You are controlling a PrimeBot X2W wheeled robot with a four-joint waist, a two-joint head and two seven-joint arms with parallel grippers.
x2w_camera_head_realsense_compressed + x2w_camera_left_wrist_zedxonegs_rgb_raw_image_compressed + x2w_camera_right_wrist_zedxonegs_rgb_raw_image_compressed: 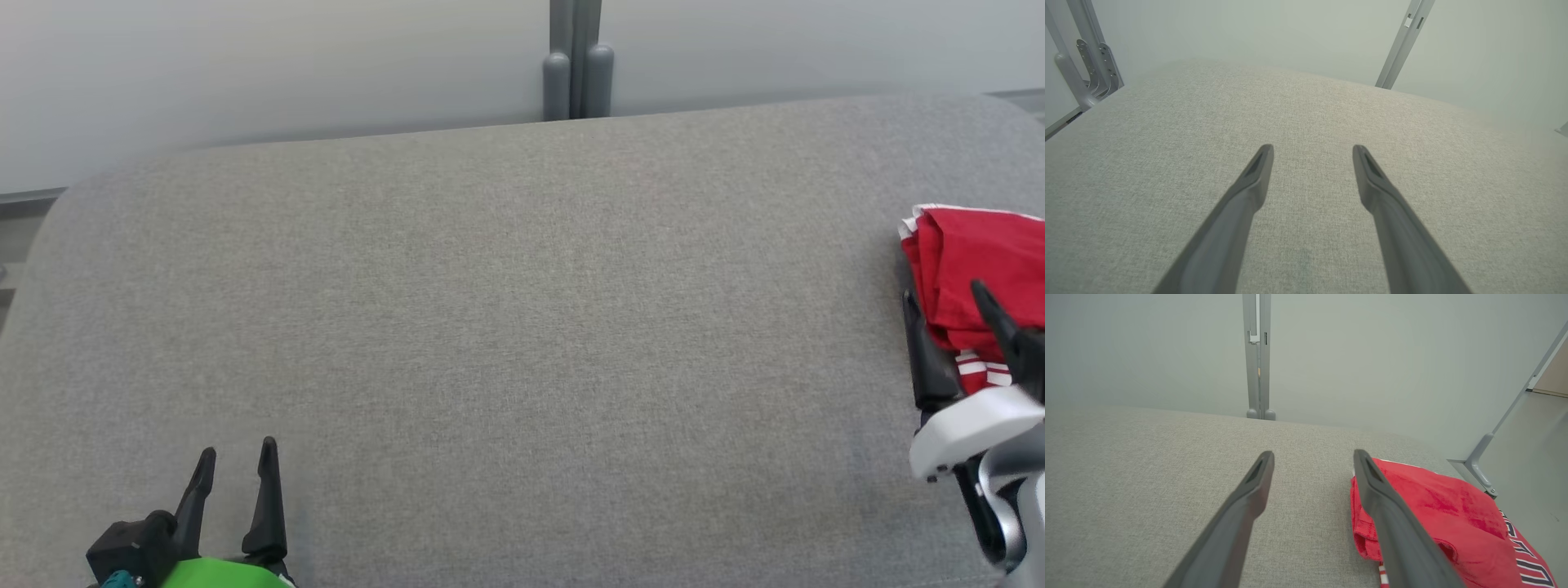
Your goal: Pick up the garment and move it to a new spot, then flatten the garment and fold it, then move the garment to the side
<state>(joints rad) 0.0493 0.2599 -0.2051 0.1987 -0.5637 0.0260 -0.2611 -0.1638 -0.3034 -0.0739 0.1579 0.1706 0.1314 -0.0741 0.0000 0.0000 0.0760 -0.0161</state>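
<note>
- Left hand [238,447]: lower left, fingers spread, holding nothing, above bare grey surface [522,327]. Best left parked.
- Right hand [941,291]: far right, released. One finger is above the garment's edge, the other over bare surface; neither touches the garment.
- Garment [980,253]: red with white trim, in a compact bundle at the surface's right end.
- Handling (judged): for a lift, lower the right hand to straddle the thick edge, pinch several layers rather than the top one, and raise it straight.
- Views: the right wrist view adds dark lettering [1531,567] on the garment. The head view shows the two hands well apart. The left wrist view shows bare cloth between the left hand's fingers [1257,171].
</note>
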